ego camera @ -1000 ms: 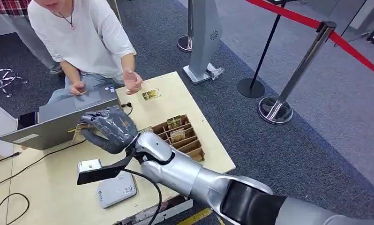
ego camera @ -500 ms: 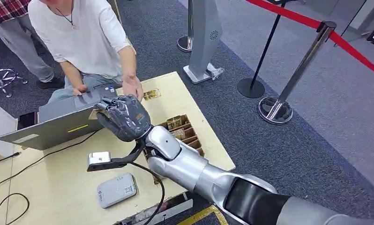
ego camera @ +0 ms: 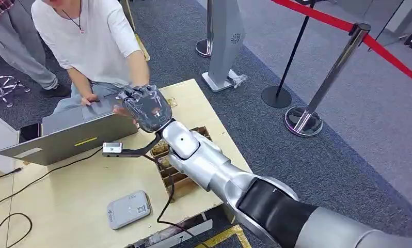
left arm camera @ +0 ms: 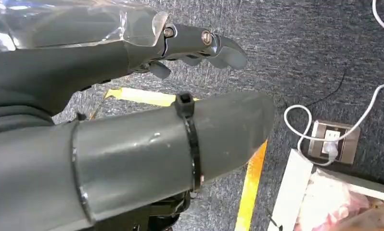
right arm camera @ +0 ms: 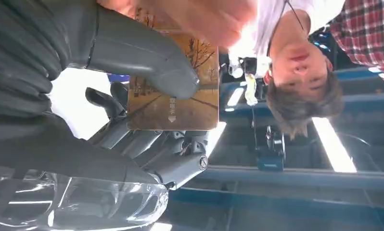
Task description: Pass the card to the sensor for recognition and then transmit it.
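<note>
Right hand (ego camera: 144, 107) has travelled from above the middle of the table (ego camera: 64, 201) toward its far edge since a second ago, and now sits over the far rim of the laptop (ego camera: 64, 137), right against the person's hand (ego camera: 122, 109). The card (right arm camera: 173, 96), which a second ago showed as a tan edge under the fingers above the reader, is now clamped between the thick grey thumb (right arm camera: 142, 55) and the darker fingers (right arm camera: 132, 139); in the right wrist view the person's hand (right arm camera: 199, 19) is blurred and touches or overlaps the card's far end, contact not certain. The person (ego camera: 90, 41) has leaned in: the open palm that hovered near the far edge earlier has come to the robot's hand. The silver forearm now lies across the wooden box of dividers (ego camera: 180, 165), hiding most of it where earlier its slots and cards were plain. The grey reader (ego camera: 128, 209) lies uncovered near the table's near edge. Black cable (ego camera: 165, 206) trails from the wrist across the table. Beyond the far right corner, a stanchion (ego camera: 317, 98) with red belt on carpet. Left hand (left arm camera: 132, 110) hangs over carpet and yellow floor tape (left arm camera: 250, 192), fingers loosely apart, holding nothing.
</note>
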Tool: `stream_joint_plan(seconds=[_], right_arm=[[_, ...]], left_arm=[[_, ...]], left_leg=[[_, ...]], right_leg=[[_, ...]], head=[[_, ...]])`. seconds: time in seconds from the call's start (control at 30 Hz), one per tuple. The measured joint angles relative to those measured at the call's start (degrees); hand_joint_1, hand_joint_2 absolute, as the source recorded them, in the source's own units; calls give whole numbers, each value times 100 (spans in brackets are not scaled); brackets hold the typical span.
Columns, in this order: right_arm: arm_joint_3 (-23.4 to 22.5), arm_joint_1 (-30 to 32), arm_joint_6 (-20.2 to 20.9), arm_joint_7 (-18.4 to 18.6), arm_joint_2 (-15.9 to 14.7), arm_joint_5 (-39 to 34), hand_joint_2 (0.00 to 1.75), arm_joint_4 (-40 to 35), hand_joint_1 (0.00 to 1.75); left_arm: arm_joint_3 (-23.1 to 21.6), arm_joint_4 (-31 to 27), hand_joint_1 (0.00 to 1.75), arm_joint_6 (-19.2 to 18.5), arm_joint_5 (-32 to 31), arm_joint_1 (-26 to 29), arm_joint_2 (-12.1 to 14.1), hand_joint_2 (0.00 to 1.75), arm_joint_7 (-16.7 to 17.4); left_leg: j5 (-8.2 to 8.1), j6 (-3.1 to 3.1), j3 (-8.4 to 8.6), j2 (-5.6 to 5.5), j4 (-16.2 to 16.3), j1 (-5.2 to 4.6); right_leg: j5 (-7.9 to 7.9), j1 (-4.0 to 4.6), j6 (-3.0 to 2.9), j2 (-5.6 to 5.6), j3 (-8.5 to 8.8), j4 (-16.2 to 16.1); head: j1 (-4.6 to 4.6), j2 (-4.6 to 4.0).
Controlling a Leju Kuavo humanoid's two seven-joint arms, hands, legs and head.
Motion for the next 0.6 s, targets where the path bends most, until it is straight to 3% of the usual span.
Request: stream_joint_plan(seconds=[0.1,0.13,0.3,0.4,0.5,0.6], right_arm=[[-9,-89,0,9,72,-31,175,251,0],[-9,-113,0,11,92,-26,0,305,0],[-17,-178,0,11,148,-50,0,480,0],[-57,-185,0,-182,177,-300,0,557,0],[-192,-173,83,-916,249,-1331,0,618,0],[-315,-95,635,-1629,308,-2493,0,563,0]], left_arm=[[0,0,0,9,33,2,0,0,-9],[0,0,0,9,33,2,0,0,-13],[2,0,0,11,50,5,0,0,-33],[2,0,0,9,52,6,0,0,-74],[2,0,0,9,68,7,0,0,-111],[2,0,0,2,70,8,0,0,-133]], left_leg=[[0,0,-1,0,0,0],[0,0,-1,0,0,0],[1,0,-1,0,0,-1],[0,0,-2,-1,1,-2],[0,0,-2,-1,1,-1],[0,0,-2,-1,1,-1]], right_leg=[[0,0,0,0,0,0],[0,0,0,0,0,0],[0,0,0,0,1,0],[0,0,0,0,0,0],[0,0,0,0,-1,0],[0,0,0,-1,-1,0]], head=[[0,0],[0,0],[0,0],[2,0],[0,0],[2,0]])
